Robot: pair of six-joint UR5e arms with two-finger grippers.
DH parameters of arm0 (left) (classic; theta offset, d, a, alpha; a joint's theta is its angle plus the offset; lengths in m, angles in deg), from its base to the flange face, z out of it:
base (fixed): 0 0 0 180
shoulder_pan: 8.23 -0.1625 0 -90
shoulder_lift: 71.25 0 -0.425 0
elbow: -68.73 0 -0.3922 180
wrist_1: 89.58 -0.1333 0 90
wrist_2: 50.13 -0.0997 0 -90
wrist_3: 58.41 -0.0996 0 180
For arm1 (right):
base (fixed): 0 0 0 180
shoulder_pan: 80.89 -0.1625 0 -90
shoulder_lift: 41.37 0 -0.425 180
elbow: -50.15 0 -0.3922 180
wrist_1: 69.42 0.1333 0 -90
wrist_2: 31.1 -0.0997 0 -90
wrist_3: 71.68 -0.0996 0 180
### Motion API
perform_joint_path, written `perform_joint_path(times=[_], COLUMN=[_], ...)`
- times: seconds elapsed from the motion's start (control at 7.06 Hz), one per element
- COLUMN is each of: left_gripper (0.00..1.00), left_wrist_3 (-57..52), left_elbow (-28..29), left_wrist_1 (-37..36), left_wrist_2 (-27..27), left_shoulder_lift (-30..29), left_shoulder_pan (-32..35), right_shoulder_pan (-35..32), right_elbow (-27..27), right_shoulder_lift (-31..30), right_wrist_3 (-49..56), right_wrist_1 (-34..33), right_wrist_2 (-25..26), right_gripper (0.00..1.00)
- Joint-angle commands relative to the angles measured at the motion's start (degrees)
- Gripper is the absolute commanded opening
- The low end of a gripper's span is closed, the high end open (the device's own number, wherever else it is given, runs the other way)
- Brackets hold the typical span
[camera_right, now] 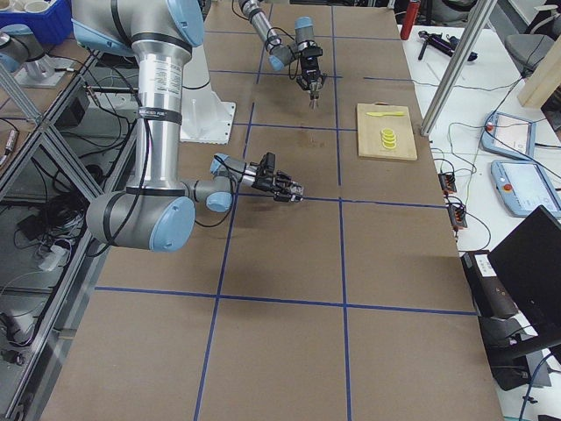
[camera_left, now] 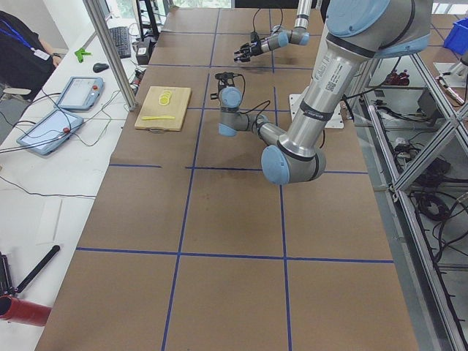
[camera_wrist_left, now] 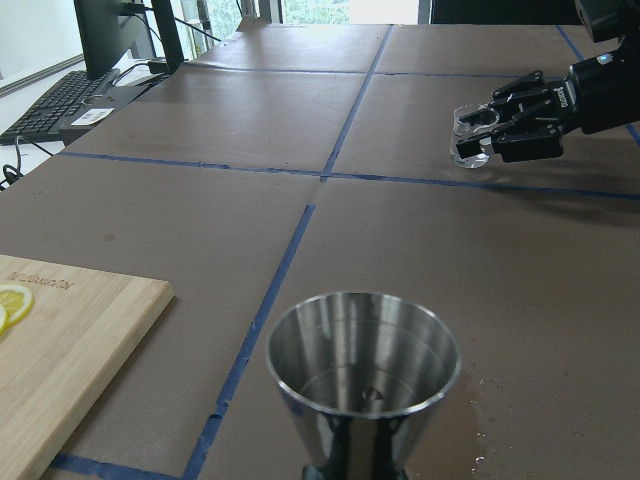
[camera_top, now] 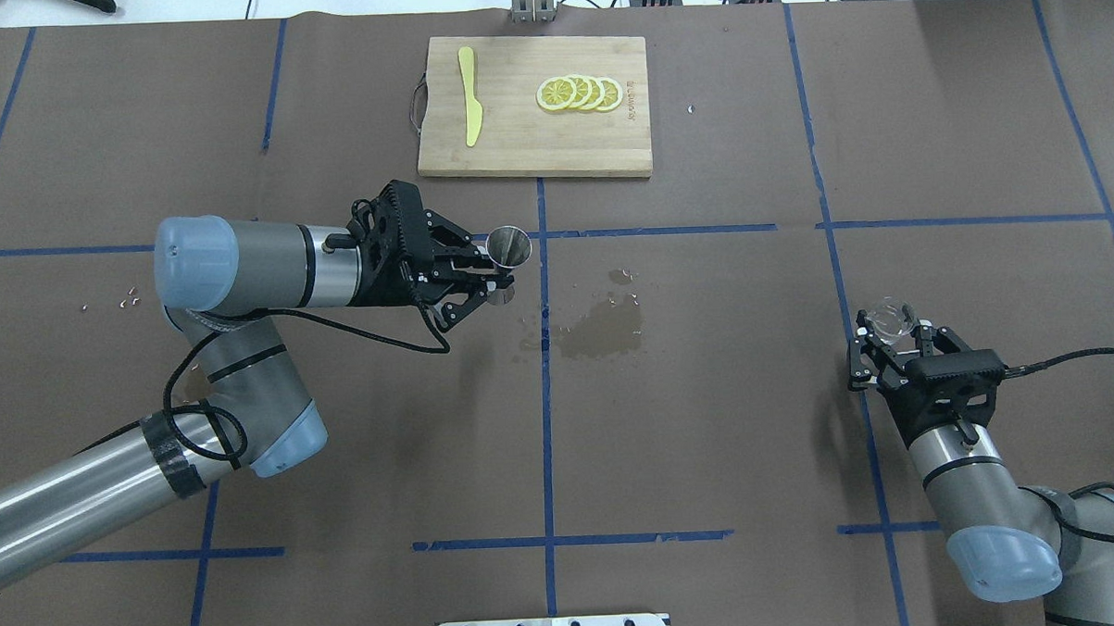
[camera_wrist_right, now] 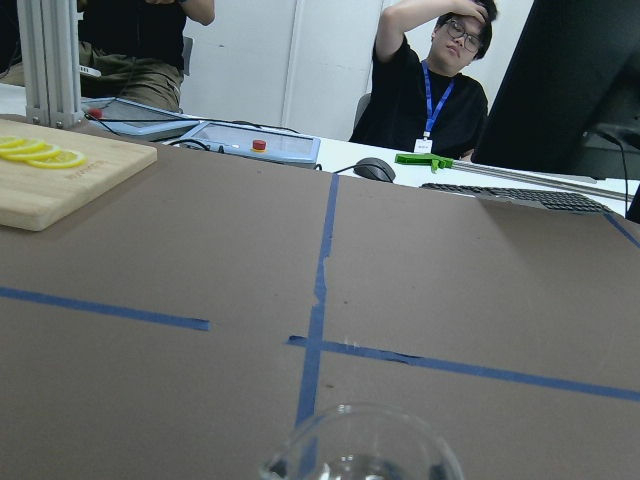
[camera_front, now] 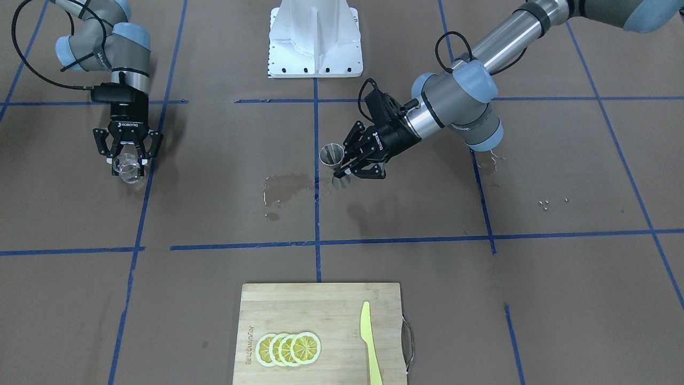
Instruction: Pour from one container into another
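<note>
- Two arms reach over the brown tabletop (camera_top: 710, 437), which is marked off with blue tape lines; a bamboo cutting board (camera_top: 514, 148) lies at the edge far from the robot.
- On the cutting board, four lemon slices (camera_top: 579, 93) overlap in a row towards its right side, and a yellow knife (camera_top: 469, 108) lies apart from them towards its left side.
- The left tool (camera_top: 498, 283) is on the robot's side of the cutting board, near the board's closest edge, and comes in roughly level from the robot's left.
- Its fingers are closed on the narrow waist of the jigger (camera_top: 508, 245).
- The jigger has its wide mouth up. In the left wrist view the shiny upper cone looks all but empty, with at most a small glint at the bottom.
- The jigger's lower cone is clear of the tabletop.
- A dark wet patch (camera_top: 604, 325) marks the paper just beyond the jigger, a little further from the cutting board and towards the robot's right.
- The right tool (camera_top: 891, 324) is well apart from the cutting board, far out to the robot's right and closer to the robot.
- Its fingers are clamped on the clear glass cup (camera_top: 888, 315), one on each side, low over the tabletop.
- The glass cup and the jigger are well apart, with the wet patch between them.
- In the right wrist view, a seated person (camera_wrist_right: 430, 80) is behind the cutting board's side of the tabletop, one hand raised to the head.
</note>
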Motion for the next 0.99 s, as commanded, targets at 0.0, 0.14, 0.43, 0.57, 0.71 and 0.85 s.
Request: perform_joint_path(times=[0.0, 0.14, 0.43, 0.57, 0.71, 0.85], left_gripper=[0.0, 0.0, 0.0, 0.0, 0.0, 0.0], left_wrist_3=[0.02, -0.07, -0.07, 0.02, 0.02, 0.02], left_elbow=[0.0, -0.09, -0.26, -0.79, -0.79, -0.7], left_wrist_1=[0.07, 0.07, 0.07, -0.1, -0.19, -0.45], left_wrist_2=[0.0, 0.0, -0.09, -0.17, -0.18, -0.26], left_shoulder_lift=[0.06, 0.06, 0.06, 0.06, -0.11, -0.2], left_shoulder_pan=[-0.03, -0.03, -0.12, -0.55, -0.99, -1.35], right_shoulder_pan=[-2.01, -3.94, -9.47, -10.37, -10.38, -10.46], right_elbow=[-0.07, -0.07, -0.59, -1.2, -1.64, -2.34], right_shoulder_lift=[0.26, 0.27, 2.62, 6.55, 9.12, 10.1], right_wrist_3=[17.29, 19.14, 26.48, 34.98, 35.77, 36.12], right_wrist_1=[12.16, 16.32, 17.15, 17.07, 16.8, 16.28], right_wrist_2=[-0.53, -5.84, -17.2, -17.5, -17.41, -17.59], right_gripper=[0.0, 0.0, 0.0, 0.0, 0.0, 0.0])
